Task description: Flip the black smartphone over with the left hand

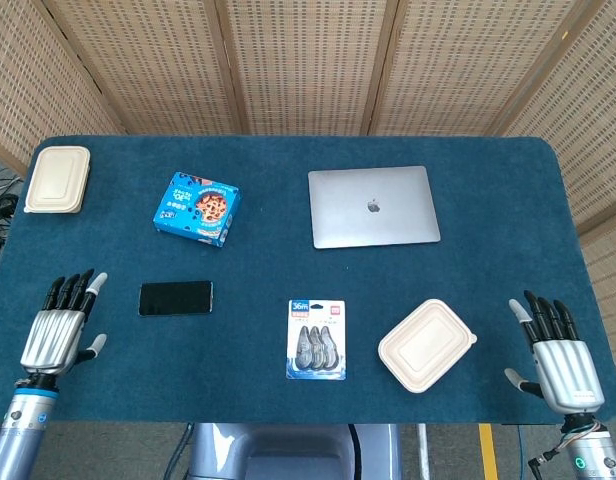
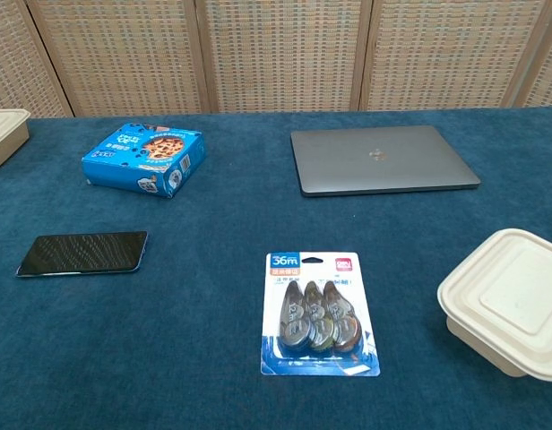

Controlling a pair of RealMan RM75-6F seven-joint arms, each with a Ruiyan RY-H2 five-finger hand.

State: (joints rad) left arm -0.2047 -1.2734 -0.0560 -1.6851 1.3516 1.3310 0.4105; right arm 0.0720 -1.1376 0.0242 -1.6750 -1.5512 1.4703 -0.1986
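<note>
- Left hand point(image 1: 58, 335): fingers spread, holding nothing, palm down at table point(image 1: 288, 250) edge, near black smartphone point(image 1: 176, 298).
- Right hand point(image 1: 556, 355): fingers spread, holding nothing, at opposite edge.

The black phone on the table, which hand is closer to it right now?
Left. The left hand is open just beside the phone, at the table's near left edge. The right hand is far across the table, past the beige food box.
</note>
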